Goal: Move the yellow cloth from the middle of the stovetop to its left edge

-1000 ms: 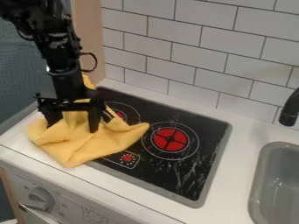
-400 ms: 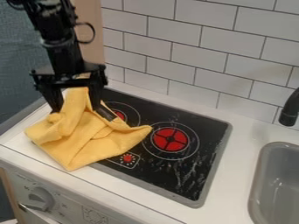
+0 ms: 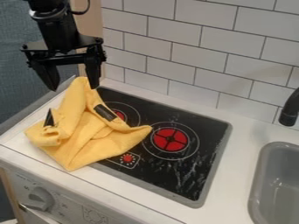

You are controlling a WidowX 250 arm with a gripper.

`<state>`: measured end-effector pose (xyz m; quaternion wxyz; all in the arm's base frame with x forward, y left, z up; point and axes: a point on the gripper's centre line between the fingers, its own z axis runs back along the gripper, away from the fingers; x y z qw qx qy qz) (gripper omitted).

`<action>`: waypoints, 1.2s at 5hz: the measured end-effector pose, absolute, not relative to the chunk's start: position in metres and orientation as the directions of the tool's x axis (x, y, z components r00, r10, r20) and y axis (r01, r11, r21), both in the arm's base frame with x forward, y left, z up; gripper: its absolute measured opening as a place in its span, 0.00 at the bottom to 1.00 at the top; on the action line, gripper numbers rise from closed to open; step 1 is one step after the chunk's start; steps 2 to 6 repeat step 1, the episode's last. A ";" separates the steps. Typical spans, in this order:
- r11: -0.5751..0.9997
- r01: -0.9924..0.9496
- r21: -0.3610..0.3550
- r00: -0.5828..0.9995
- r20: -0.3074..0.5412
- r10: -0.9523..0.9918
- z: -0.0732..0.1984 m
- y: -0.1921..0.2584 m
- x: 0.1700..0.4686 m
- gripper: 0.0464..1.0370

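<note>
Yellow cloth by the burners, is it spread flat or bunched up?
Bunched up: the yellow cloth has creases, overlapping folds and a raised peak.

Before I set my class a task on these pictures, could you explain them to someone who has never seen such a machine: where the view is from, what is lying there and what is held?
The machine is a black robot arm, coming in at the upper left and ending in a two-finger gripper. A fixed camera looks down at a slant on the scene. A crumpled yellow cloth lies partly on the hob and partly on the counter. To the right are a sink and tap. The fingers are spread apart near the cloth's raised tip, so nothing is gripped.
</note>
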<state>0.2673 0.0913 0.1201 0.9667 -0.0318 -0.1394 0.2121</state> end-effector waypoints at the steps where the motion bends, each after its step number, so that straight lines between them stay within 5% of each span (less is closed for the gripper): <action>1: 0.908 -0.401 -0.121 0.871 0.256 0.419 0.120 0.091 0.267 0.96; 6: 0.908 -0.401 -0.121 0.871 0.256 0.419 0.120 0.091 0.267 0.96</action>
